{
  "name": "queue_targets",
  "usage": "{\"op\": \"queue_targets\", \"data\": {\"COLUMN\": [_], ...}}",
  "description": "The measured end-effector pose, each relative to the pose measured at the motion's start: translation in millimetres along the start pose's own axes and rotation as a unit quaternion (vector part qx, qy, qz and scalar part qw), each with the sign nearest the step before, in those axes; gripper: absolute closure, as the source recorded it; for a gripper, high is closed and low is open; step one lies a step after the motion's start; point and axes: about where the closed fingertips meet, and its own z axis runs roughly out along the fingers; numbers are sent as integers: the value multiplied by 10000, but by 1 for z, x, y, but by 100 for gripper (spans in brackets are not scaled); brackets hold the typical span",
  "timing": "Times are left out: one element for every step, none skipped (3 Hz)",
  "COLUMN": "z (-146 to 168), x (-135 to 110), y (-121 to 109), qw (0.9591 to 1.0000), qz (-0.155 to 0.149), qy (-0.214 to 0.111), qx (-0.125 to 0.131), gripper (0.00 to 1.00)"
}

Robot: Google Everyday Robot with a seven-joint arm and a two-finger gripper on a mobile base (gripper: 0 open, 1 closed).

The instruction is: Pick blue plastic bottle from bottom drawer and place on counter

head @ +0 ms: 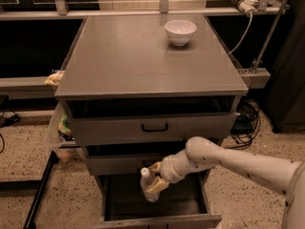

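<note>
The blue plastic bottle [148, 186] is a small clear bottle with a white cap. It hangs tilted above the dark inside of the open bottom drawer [162, 220]. My gripper [155, 176] reaches in from the right on a white arm and is shut on the bottle, one finger behind it and one in front. The bottle's lower half shows below the fingers. The grey counter [128, 56] is the cabinet top, well above the gripper.
A white bowl [180, 32] stands at the back right of the counter. Two shallower drawers with black handles [154, 127] stand slightly open above the gripper. Bags hang at the cabinet's left side [59, 123]. Cables lie on the floor at the right [245, 123].
</note>
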Motion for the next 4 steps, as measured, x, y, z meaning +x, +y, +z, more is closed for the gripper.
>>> {"op": "queue_targets", "data": {"z": [-27,-27,-48,-94], "x": [-29,-29,-49,-88], "y": [-17,-17,-14,1], "qw": [9997,9997,9994,9982], "qz": [12,12,16,16], "qy": [130,130,102,131], "qx": [209,209,320,584], "gripper": [100,100,100,100]}}
